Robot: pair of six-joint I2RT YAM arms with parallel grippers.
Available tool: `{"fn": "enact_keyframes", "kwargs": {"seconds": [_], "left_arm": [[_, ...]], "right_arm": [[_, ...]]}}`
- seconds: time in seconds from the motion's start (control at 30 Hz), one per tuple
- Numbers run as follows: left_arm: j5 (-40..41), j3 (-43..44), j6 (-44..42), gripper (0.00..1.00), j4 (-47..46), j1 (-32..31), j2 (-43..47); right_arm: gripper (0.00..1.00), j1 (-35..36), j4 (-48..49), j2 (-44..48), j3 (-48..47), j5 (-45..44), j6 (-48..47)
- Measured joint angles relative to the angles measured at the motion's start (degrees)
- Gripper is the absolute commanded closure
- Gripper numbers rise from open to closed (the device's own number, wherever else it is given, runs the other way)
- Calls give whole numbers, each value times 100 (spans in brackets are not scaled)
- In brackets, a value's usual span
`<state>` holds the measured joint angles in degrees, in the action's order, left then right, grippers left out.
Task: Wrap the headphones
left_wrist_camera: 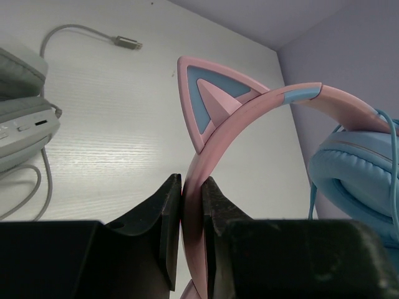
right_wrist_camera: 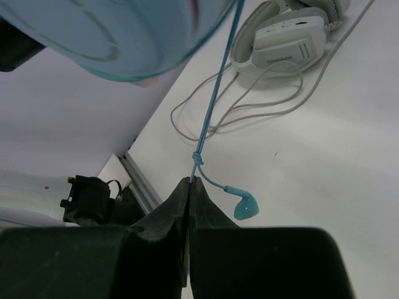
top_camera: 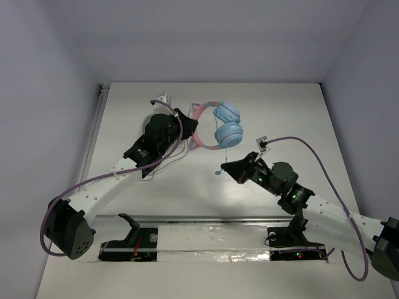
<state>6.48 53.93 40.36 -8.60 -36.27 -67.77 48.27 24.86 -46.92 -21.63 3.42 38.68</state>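
Observation:
The headphones have a pink cat-ear headband and light blue ear cups. They are held up above the table's far middle. My left gripper is shut on the pink headband just below one cat ear; in the top view it sits left of the cups. A thin light blue cable hangs taut from a cup to my right gripper, which is shut on the cable just below a knot. In the top view the right gripper is below the cups. A small blue earbud dangles beside the jaws.
Larger white-grey headphones with a loose grey cable lie on the table under my left arm; they also show in the left wrist view. A metal rail runs along the table's left edge.

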Motion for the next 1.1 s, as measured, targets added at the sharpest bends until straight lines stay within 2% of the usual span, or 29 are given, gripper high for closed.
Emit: {"fn": "enact_keyframes", "kwargs": {"seconds": [0.2, 0.43, 0.7, 1.1], "left_arm": [[267, -341, 26, 100, -173, 0, -149], [474, -542, 37, 100, -422, -50, -544], [787, -857, 68, 100, -686, -190, -732], [1419, -1174, 203, 100, -1165, -748, -1003]], "right_arm": [[100, 57, 13, -55, -7, 33, 122], [100, 74, 396, -675, -72, 269, 372], [100, 85, 911, -1126, -109, 382, 979], [100, 94, 1526, -1764, -205, -81, 2168]]}}
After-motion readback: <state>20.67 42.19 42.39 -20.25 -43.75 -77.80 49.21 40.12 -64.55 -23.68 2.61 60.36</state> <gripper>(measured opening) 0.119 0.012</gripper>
